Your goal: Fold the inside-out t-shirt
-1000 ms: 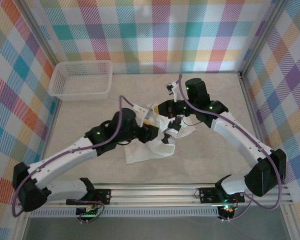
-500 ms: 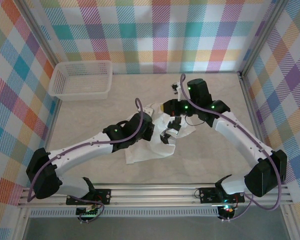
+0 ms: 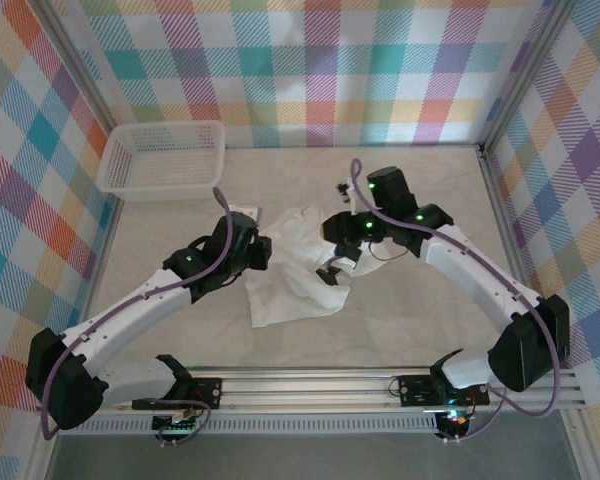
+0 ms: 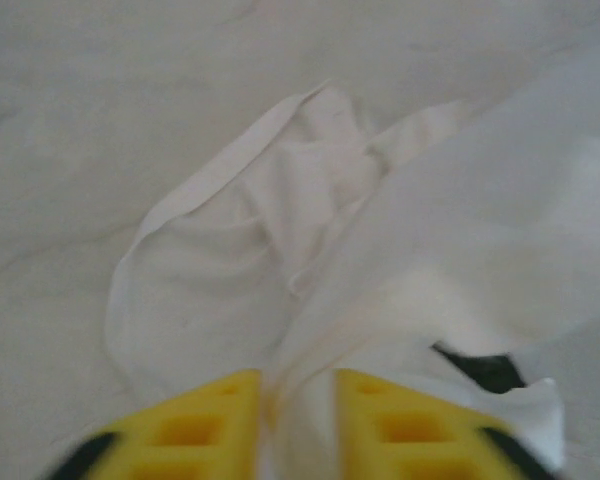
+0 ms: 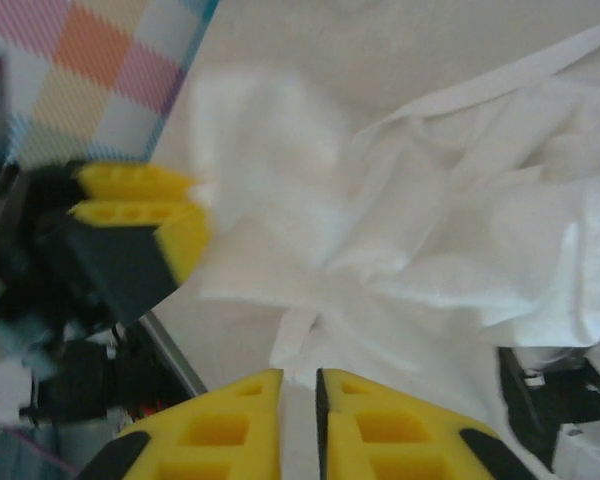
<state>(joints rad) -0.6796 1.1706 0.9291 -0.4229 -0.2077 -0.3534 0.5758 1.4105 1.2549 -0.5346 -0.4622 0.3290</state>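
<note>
Though the t-shirt [image 3: 290, 275] lies crumpled mid-frame in the top view, my left gripper [image 3: 263, 250] sits at its left edge and my right gripper [image 3: 333, 266] at its right. In the left wrist view, my fingers stand narrowly apart at the bottom edge with a fold running between them (pinched or loose, I cannot tell). In the right wrist view, they are nearly together with a strip leading in, and the hold is equally unclear. If I pull now, the thin cloth could slip free or bunch up further.
</note>
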